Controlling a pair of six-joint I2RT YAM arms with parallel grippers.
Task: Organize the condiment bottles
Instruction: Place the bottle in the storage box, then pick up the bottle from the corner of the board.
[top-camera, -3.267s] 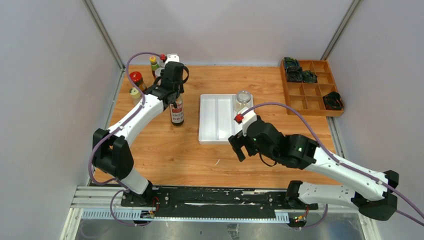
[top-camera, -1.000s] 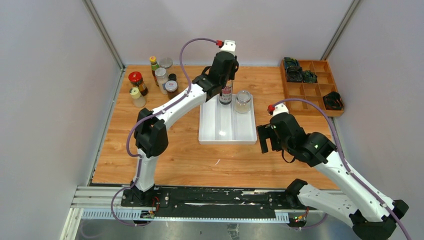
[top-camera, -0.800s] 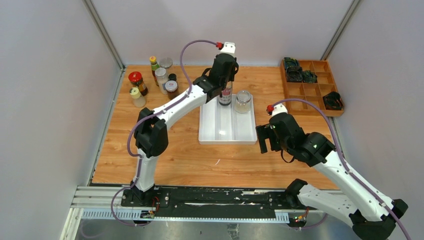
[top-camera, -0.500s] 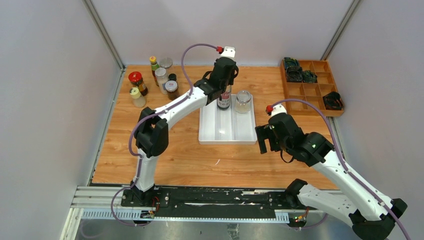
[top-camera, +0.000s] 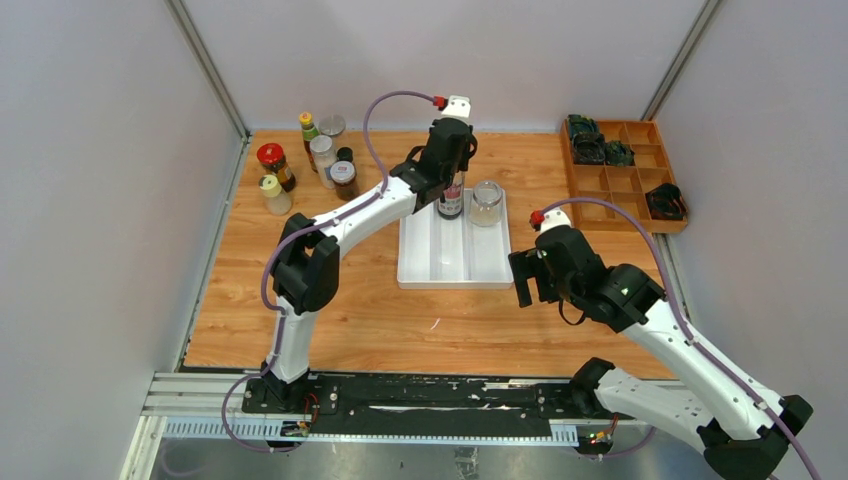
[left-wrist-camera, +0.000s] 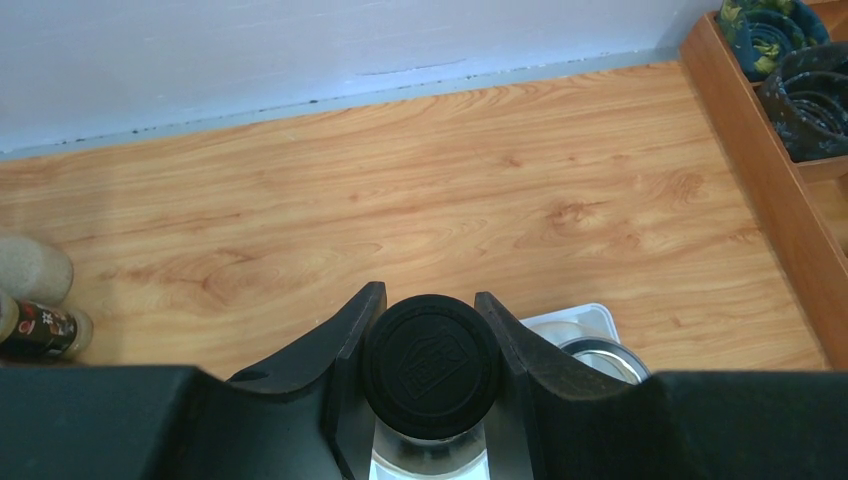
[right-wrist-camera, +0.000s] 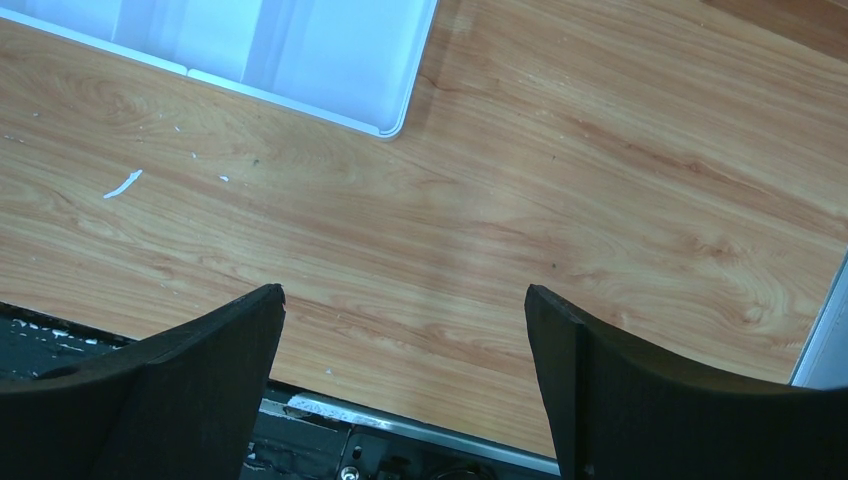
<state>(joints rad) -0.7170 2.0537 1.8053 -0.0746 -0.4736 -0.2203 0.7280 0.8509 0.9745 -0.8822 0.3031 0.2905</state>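
Observation:
My left gripper is shut on the black cap of the tall dark bottle, which stands upright at the far end of the white tray, just left of a silver-lidded clear jar. In the left wrist view, the fingers press both sides of the cap, with the jar's lid to the right. I cannot tell if the bottle's base rests on the tray. Several more condiment bottles cluster at the far left. My right gripper is open above bare wood, right of the tray's near right corner.
A wooden compartment box with dark green-black objects stands at the far right. A red-lidded jar and a yellow-capped shaker stand nearest the left wall. Small white scraps lie on the wood near the tray.
My left gripper carried the dark bottle from the left side of the table to the tray's far end, and lately shifted it slightly. The right arm drew back to the right, then edged left.

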